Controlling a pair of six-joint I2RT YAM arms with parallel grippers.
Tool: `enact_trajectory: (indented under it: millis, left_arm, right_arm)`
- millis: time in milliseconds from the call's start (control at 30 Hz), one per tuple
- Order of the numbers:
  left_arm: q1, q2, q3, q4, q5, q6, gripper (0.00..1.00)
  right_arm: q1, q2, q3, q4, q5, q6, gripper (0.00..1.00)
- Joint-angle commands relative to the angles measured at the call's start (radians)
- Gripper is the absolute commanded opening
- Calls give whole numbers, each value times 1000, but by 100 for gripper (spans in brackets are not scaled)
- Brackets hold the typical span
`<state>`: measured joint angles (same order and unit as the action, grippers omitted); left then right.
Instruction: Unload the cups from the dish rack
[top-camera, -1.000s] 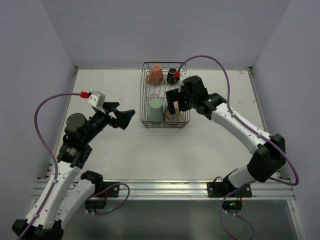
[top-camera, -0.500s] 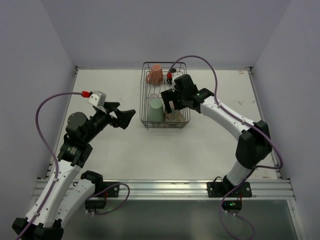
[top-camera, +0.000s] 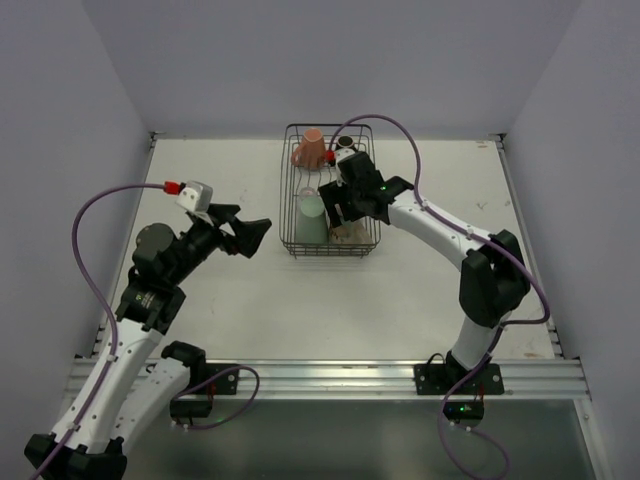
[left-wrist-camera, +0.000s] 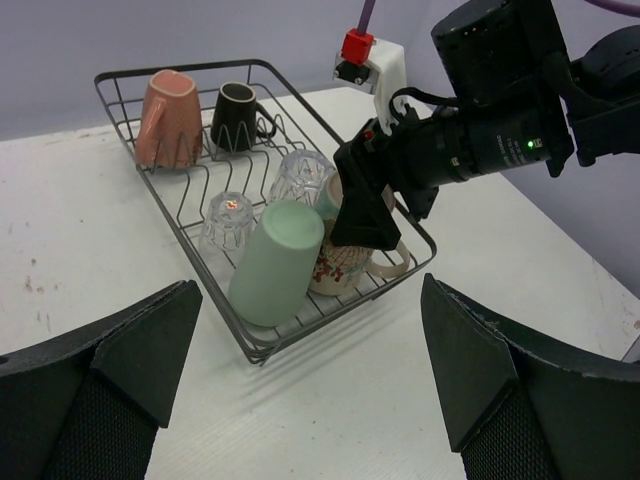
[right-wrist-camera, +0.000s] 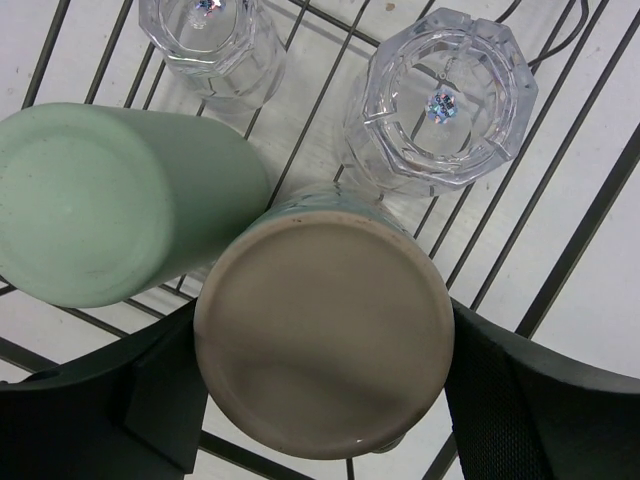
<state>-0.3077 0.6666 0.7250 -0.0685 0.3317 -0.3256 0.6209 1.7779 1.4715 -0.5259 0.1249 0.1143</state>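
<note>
The dark wire dish rack stands at the table's far middle. It holds a salmon-pink mug, a black mug, two clear glasses, a mint-green tumbler standing upside down, leaning a little, and a cream cup with a flower print. My right gripper is down in the rack, closed on the cream cup. Its fingers stand on both sides of the cream cup's base. My left gripper is open and empty over bare table, left of the rack.
The rack's low wire rim runs close in front of the cream cup. Purple walls close in the table on three sides. The right arm's purple cable arcs over the rack's far corner.
My right gripper has moved left and farther into the rack, and it now grips the cream cup. The left arm has not moved.
</note>
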Motion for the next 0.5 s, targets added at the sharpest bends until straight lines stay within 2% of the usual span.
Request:
enact_trajectory:
  millis: [0,100,200,233,333,467]
  left_arm:
    - [7,28,-3,39,3,-24,100]
    - [7,57,10,36,47,-33,100]
    - [7,70,13,47,53,-67,100]
    - [5,74,14,50,69,-78,100]
    - [7,102,31,88,116,-115,100]
    - [7,136,54,122,171,-200,98]
  right_arm:
    - [5,-18,29,49,36,-8,60]
    - [7,-44,35,50,57,4,41]
    - [8,-109,29,90,71,18,34]
    - [8,-126,29,108,73,22,27]
    - [5,-196,23,156,84,50,19]
    - [5,-264,7,193,87,81,18]
